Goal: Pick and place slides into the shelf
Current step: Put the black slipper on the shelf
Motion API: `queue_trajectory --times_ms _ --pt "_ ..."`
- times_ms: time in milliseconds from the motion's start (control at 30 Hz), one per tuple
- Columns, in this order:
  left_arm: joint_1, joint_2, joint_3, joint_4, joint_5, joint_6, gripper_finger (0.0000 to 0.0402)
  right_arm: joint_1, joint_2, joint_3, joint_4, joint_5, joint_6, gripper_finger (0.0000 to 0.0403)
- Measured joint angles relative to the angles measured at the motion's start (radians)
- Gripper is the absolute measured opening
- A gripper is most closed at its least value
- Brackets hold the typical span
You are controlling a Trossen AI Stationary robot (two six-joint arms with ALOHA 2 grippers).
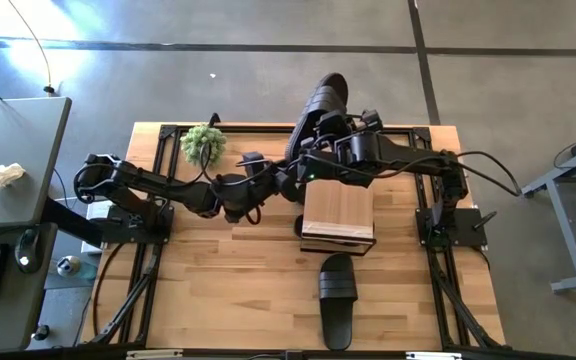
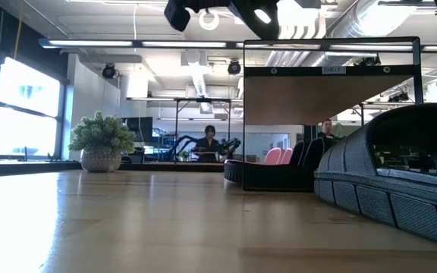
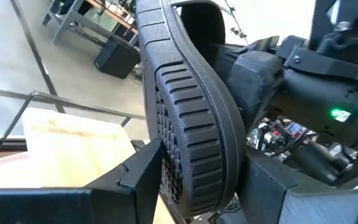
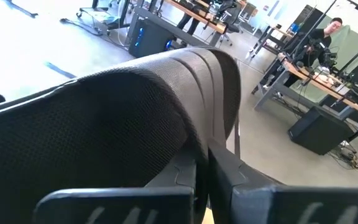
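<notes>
Both arms meet over the far half of the table (image 1: 218,300), above and just behind the shelf (image 1: 338,215).

1. Held slide. A black slide (image 1: 323,105) is raised off the table at about 12 o'clock from the shelf, its far end reaching past the table's rear edge.
2. Left gripper (image 3: 197,180). Its fingers (image 3: 138,171) are clamped on the sole of this slide; the ridged tread (image 3: 185,124) sits between them in the left wrist view. In the overhead view the left arm reaches in from 9 o'clock.
3. Right gripper (image 4: 207,171). Its claw is closed narrow on the ribbed strap (image 4: 166,93) of the same slide. The right arm reaches in from 3 o'clock.
4. Shelf. It stands at table centre, slightly right. In the low view a black slide (image 2: 268,174) and a pale pink pair (image 2: 278,156) lie under its plank top.
5. Loose slide. Another black slide (image 1: 336,298) lies flat on the table at 6 o'clock from the shelf, near the front edge.
6. Other items. A small potted plant (image 1: 203,142) stands at 10 o'clock from the shelf, near the rear edge.
</notes>
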Motion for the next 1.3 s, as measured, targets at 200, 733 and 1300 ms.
queue_trajectory --times_ms 200,733,1300 --pt "0.002 0.000 0.000 -0.048 -0.024 -0.006 0.0114 0.001 0.001 0.000 0.002 -0.013 -0.084 0.0005" --pt "0.002 -0.009 0.000 -0.129 -0.090 -0.013 0.0067 0.023 -0.011 0.000 0.005 -0.122 -0.399 0.0068" --pt "0.078 -0.021 0.000 -0.244 0.091 -0.081 0.0053 0.246 -0.160 0.000 0.011 -0.144 -0.599 0.0161"
